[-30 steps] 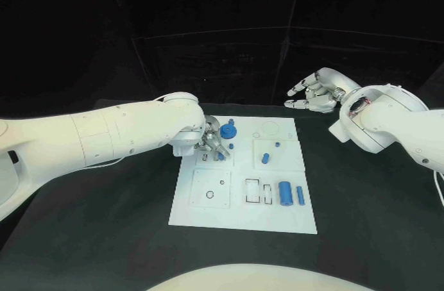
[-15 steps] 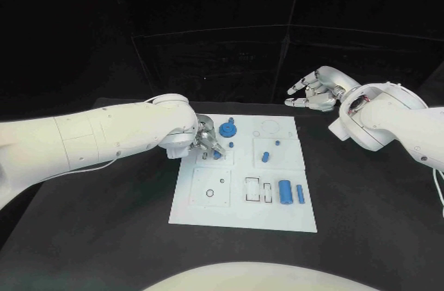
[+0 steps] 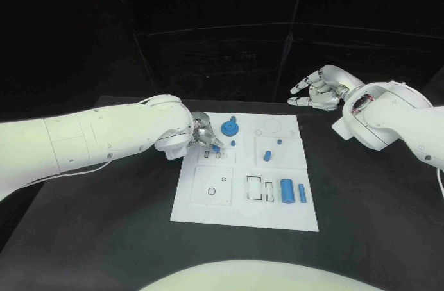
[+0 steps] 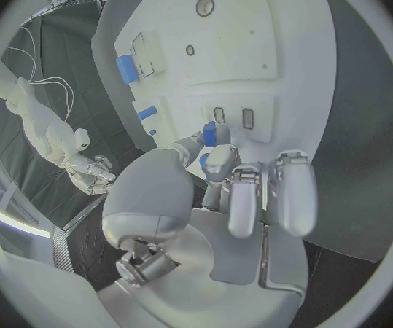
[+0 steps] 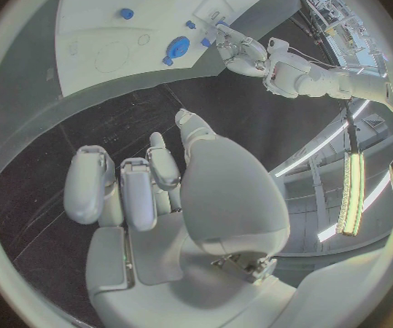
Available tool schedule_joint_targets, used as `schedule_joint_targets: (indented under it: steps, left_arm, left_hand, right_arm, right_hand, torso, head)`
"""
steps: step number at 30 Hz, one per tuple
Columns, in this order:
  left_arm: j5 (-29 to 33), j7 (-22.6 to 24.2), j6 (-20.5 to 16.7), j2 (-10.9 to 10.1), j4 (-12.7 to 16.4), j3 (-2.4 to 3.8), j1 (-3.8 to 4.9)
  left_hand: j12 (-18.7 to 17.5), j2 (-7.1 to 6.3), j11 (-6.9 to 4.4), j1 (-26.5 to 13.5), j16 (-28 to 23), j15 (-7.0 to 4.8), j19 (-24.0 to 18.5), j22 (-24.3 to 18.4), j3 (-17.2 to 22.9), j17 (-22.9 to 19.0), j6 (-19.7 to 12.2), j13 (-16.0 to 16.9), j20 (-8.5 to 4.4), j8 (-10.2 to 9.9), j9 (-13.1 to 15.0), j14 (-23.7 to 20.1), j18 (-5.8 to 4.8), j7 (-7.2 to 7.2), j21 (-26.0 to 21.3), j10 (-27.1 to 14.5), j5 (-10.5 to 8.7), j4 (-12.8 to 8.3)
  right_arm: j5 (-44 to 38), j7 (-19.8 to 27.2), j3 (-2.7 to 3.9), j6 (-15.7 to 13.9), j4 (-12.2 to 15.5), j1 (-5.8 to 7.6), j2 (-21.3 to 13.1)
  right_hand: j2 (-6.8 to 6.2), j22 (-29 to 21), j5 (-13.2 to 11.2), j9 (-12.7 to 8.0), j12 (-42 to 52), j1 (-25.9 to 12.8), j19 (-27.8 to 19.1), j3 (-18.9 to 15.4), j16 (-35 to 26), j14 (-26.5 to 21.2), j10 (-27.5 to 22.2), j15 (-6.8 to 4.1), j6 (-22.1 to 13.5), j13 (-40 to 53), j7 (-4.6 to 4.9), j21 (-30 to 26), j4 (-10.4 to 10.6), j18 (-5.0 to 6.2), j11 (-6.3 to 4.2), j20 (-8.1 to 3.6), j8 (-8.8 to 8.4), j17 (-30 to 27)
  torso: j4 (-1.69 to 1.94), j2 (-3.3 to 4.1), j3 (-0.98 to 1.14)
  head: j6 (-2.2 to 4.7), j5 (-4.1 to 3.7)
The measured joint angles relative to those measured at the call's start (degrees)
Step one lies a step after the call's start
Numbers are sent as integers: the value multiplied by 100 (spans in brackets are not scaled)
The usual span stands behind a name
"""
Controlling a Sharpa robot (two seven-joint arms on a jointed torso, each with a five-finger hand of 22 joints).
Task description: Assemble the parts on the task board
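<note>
Two hands in play: left hand (image 3: 205,139) at work over the board, right hand (image 3: 317,91) idle.

Left hand sits over the far-left part of the white board (image 3: 242,207), pinching a small blue peg (image 4: 210,133) between thumb and a fingertip, other fingers curled in alongside. Peg tip hangs just beside two small slots (image 4: 233,116) in the board; contact with the board can't be told. Right hand is raised beyond the board's far right corner, well apart from it, fingers loosely spread, grasping nothing. Other blue parts lie on the board: a round gear (image 3: 230,128), a short pin (image 3: 266,155), a cylinder (image 3: 287,190) and a thin bar (image 3: 301,193) side by side. Step in hand, by my reading: seating the peg. Next move calls for lining it up over a slot, then pressing straight down.
</note>
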Motion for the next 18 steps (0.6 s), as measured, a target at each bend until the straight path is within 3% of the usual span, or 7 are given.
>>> schedule_joint_targets:
  steps: [11, 18]
  left_arm:
    - [-180, 138, -641, -4, 83, -5, -187]
    - [-355, 163, -758, -4, 116, -6, -238]
  left_hand:
    - [32, -42, -9, -50, 0, 0, 0, 0, 95, 0, 1, 26, 0, 24, 27, 0, 0, 2, 0, 49, -5, -15]
    - [32, -61, -8, -69, 0, 0, 0, 0, 156, 0, 1, 26, 0, 24, 39, 0, 0, 3, 0, 49, -10, -15]
  right_arm:
    - [0, -6, 0, 28, 5, 0, -23]
    - [0, -8, 0, 48, 5, 0, -24]
  right_hand:
    - [0, 1, 0, 0, 0, 0, 0, 0, 0, 0, 0, 0, 0, 1, 0, 0, 0, 0, 0, 0, 0, -1]
    - [0, -5, 0, 0, 0, 0, 0, 0, 0, 0, 0, 0, 0, 1, 0, 0, 0, 0, 0, 0, 0, -1]
  torso:
    - [-9, 0, -4]
    - [-15, 0, -5]
  head:
    - [-18, 18]
    - [-23, 31]
